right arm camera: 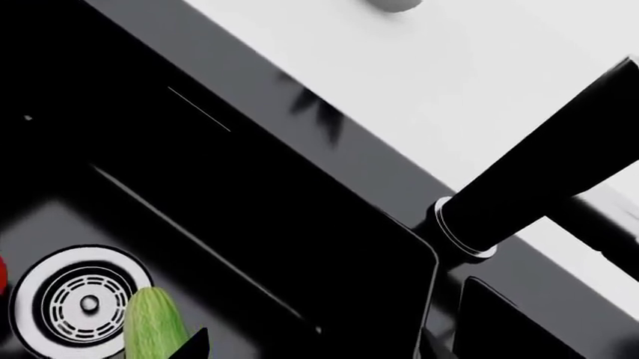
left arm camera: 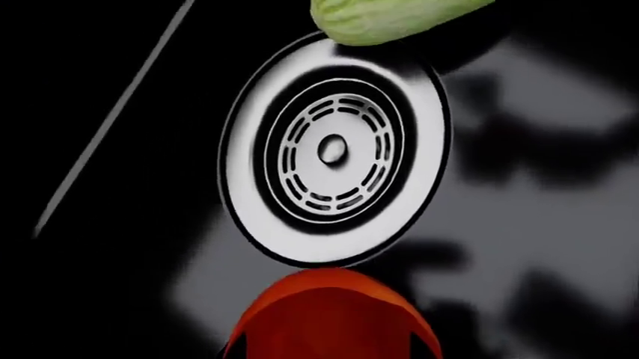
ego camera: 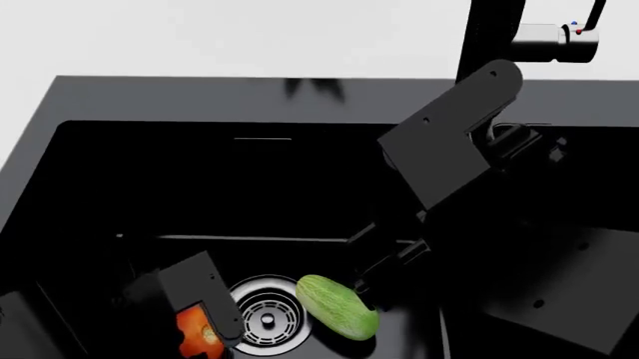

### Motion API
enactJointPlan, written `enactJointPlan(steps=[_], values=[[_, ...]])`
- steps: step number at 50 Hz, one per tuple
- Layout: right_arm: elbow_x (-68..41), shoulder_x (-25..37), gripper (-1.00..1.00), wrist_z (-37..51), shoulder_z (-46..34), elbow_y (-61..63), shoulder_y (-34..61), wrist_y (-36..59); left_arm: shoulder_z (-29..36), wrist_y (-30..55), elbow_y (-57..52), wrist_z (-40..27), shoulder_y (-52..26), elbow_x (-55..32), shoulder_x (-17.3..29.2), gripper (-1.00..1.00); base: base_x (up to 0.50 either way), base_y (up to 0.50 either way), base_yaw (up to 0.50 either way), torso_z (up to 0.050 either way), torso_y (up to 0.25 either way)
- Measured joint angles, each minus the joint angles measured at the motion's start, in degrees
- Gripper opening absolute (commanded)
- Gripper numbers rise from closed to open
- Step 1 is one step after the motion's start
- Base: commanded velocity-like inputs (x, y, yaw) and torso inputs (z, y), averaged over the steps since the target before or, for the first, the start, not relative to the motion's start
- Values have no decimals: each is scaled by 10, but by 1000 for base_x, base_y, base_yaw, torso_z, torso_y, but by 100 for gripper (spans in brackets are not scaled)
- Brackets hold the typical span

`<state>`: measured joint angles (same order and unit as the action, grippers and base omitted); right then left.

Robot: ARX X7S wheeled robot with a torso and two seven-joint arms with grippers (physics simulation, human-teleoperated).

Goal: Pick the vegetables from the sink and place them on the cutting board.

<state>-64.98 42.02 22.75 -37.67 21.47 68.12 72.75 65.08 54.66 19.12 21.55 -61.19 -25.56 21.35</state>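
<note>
The red tomato (left arm camera: 330,310) sits right at my left gripper (left arm camera: 331,353), whose dark fingers hug its two sides; in the head view the tomato (ego camera: 190,323) shows under that gripper (ego camera: 208,330) on the floor of the black sink (ego camera: 299,101). The light-green cucumber-like vegetable (ego camera: 337,307) lies just beside the steel drain strainer (ego camera: 265,318). My right gripper (ego camera: 372,283) hovers beside the vegetable's far end, open, with the vegetable (right arm camera: 155,325) outside one fingertip (right arm camera: 194,345). The cutting board is out of view.
The tall black faucet (ego camera: 489,37) rises behind the sink's back right rim, close to my right forearm. White counter (ego camera: 250,37) runs beyond the sink. The basin walls enclose only the left gripper.
</note>
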Motion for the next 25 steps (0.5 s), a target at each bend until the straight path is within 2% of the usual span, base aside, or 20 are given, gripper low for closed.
enactJointPlan(steps=[12,25], values=[[-11,-19,100,11,-12,-33,18,30,-54,5,-66,-82,4,12,27,-100,0,0,0,0,0],[23,-63,100,-41,-80,-93,56,38,-97,61,-176,-163,-6,13,53,-100,1,0,0,0,0]])
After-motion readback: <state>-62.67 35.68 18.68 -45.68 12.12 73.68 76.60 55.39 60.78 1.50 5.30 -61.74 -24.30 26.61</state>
